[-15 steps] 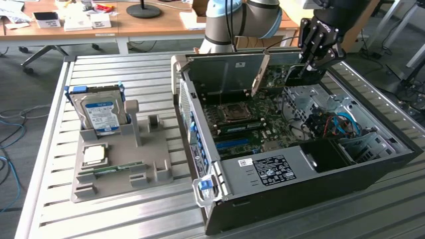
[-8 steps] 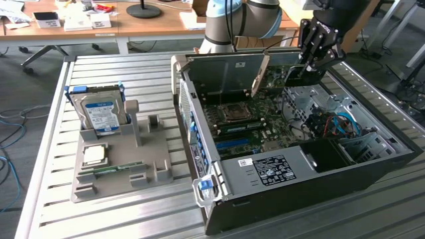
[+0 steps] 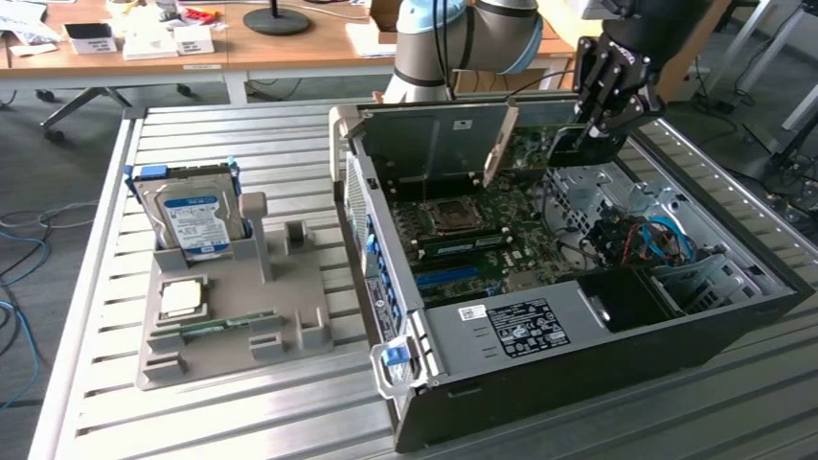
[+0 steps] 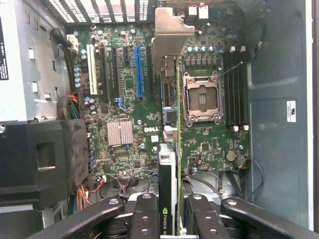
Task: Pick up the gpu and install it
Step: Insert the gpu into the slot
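Above the open case (image 3: 576,355) in the exterior view, the gripper (image 3: 591,142) clamps the gpu (image 3: 534,134), held high near the far wall. Wrist view: gpu (image 4: 177,149) sits edge-on between the fingers (image 4: 145,214), over the motherboard (image 4: 124,99), its bracket (image 4: 169,35) near the blue slot (image 4: 138,72).

Motherboard (image 4: 209,144): the white word "DELL" stood beside the silver heatsink (image 4: 120,133).
Hard drive sticker (image 3: 194,222): print was unreadable.
Power supply sticker (image 3: 522,326): print was unreadable.
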Motion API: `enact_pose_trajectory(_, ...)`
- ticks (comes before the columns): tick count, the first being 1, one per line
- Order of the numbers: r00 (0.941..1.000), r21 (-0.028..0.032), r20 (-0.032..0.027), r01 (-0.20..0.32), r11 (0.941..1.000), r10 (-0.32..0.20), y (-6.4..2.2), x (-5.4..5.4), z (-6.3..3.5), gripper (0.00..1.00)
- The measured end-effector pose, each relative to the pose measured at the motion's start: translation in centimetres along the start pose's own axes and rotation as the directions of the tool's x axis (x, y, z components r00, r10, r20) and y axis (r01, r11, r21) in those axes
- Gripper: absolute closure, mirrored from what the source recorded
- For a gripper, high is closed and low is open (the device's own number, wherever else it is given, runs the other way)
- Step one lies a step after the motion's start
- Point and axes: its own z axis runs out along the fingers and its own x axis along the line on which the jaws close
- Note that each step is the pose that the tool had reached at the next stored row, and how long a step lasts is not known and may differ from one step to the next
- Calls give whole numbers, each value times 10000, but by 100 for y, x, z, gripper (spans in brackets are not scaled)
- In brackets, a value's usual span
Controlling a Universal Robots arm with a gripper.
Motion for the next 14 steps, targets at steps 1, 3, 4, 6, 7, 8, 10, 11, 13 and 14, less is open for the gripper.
enact_pose_trajectory(1, 10000, 0, 0, 0, 10000, 0, 0, 0, 0, 73)
enact_pose_trajectory(3, 10000, 0, 0, 0, 10000, 0, 0, 0, 0, 73)
enact_pose_trajectory(4, 10000, 0, -1, 1, 10000, -1, 0, 0, 0, 73)
enact_pose_trajectory(6, 10000, -1, -1, 0, 10000, 0, 0, 0, 0, 73)
enact_pose_trajectory(7, 10000, 0, -1, 1, 10000, -1, 0, 0, 0, 73)
enact_pose_trajectory(8, 10000, 0, -1, 1, 10000, -1, 0, 0, 1, 73)
enact_pose_trajectory(10, 10000, 0, -2, 1, 10000, -1, 0, 0, 1, 73)
enact_pose_trajectory(11, 10000, 0, -1, 1, 10000, -1, 0, 0, 1, 73)
enact_pose_trajectory(13, 10000, 0, -1, 1, 10000, -1, 0, 0, 1, 73)
enact_pose_trajectory(14, 10000, 0, -1, 1, 10000, -1, 0, 0, 2, 73)
